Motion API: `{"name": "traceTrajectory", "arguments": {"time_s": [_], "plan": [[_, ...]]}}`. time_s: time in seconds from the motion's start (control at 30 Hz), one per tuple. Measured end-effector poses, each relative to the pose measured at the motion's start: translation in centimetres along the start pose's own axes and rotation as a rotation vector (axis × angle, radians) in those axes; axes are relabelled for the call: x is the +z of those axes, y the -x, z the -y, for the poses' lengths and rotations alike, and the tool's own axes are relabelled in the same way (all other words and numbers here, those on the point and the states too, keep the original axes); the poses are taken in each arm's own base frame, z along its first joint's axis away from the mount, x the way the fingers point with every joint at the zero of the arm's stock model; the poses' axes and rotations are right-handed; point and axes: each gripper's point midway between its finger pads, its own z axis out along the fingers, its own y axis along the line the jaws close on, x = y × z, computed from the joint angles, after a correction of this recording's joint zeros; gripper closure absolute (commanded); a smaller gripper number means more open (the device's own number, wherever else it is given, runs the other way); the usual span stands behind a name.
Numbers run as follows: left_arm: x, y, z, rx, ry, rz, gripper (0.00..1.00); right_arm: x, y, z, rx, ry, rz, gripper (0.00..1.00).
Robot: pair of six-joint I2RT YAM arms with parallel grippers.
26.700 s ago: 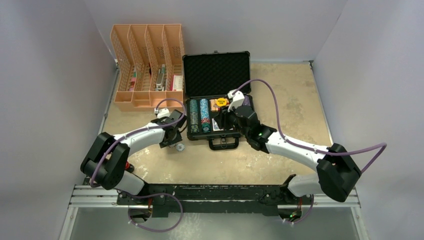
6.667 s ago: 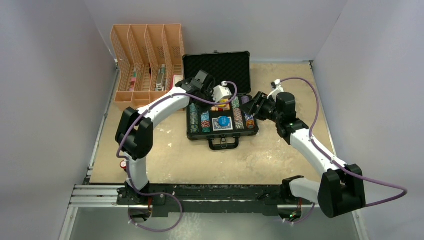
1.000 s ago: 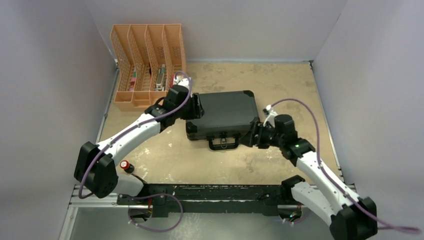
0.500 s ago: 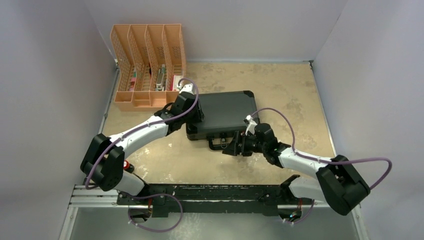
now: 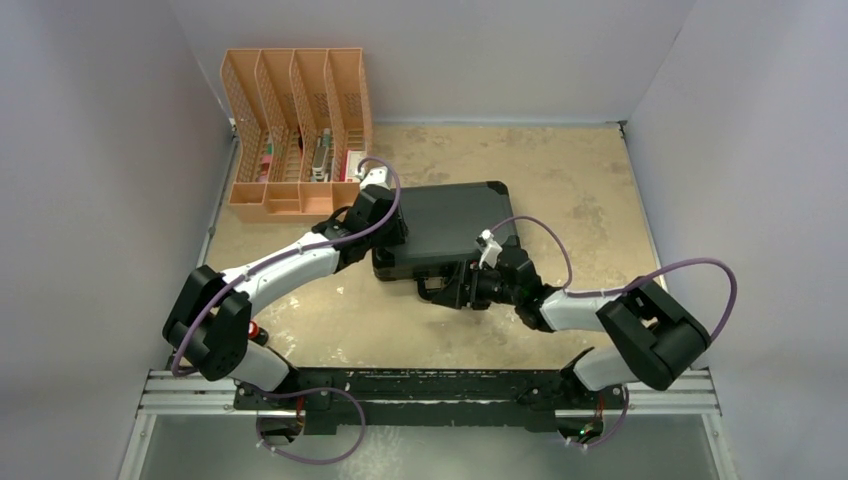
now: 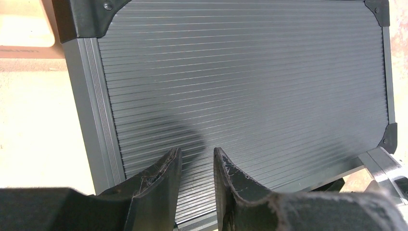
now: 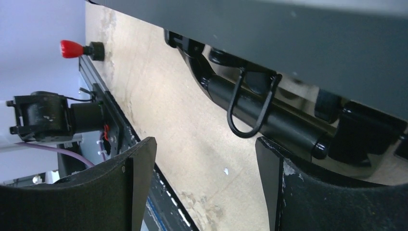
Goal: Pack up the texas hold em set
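Note:
The black hard case point(image 5: 455, 212) of the texas hold em set lies shut on the table, its ribbed lid point(image 6: 240, 72) facing up. Chips, decks and button discs are hidden inside. My left gripper point(image 5: 396, 236) hovers over the lid's left edge; its jaws point(image 6: 196, 155) stand a narrow gap apart with nothing between them. My right gripper point(image 5: 458, 291) is low at the case's front, open wide point(image 7: 207, 147). The black front handle point(image 7: 255, 108) with its wire loop lies just beyond the right-hand fingertip point(image 7: 272, 154), and I cannot tell whether they touch.
An orange slotted file organiser point(image 5: 295, 130) stands at the back left, close to the case's corner. A small red-and-black knob point(image 5: 252, 328) sits near the left arm's base and also shows in the right wrist view. The black base rail point(image 5: 430, 385) runs along the near edge.
The right gripper has swung left along the case's front to the handle. The left gripper's jaws have narrowed over the lid's left edge. The case stays shut.

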Motion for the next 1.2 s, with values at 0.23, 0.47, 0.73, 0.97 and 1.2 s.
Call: {"name": "traceTrajectory", "arguments": {"time_s": [0.23, 0.47, 0.73, 0.97, 1.2], "plan": [[0.0, 0.0, 0.0, 0.001, 0.000, 0.000, 0.69, -0.1, 1.5, -1.5, -0.012, 0.048, 0.068, 0.24], [0.0, 0.1, 0.1, 0.002, -0.001, 0.001, 0.69, -0.5, 3.4, -2.5, -0.039, 0.063, 0.157, 0.24], [0.1, 0.2, 0.1, 0.004, -0.001, 0.001, 0.69, -0.3, 5.8, -2.2, -0.077, 0.013, 0.249, 0.25], [0.1, 0.2, 0.2, 0.005, -0.001, 0.001, 0.69, -0.3, 6.3, -2.1, -0.084, -0.009, 0.268, 0.27], [-0.2, 0.3, 0.0, 0.012, 0.012, -0.009, 0.64, -1.3, 6.7, -2.5, -0.137, -0.033, 0.275, 0.46]]}}
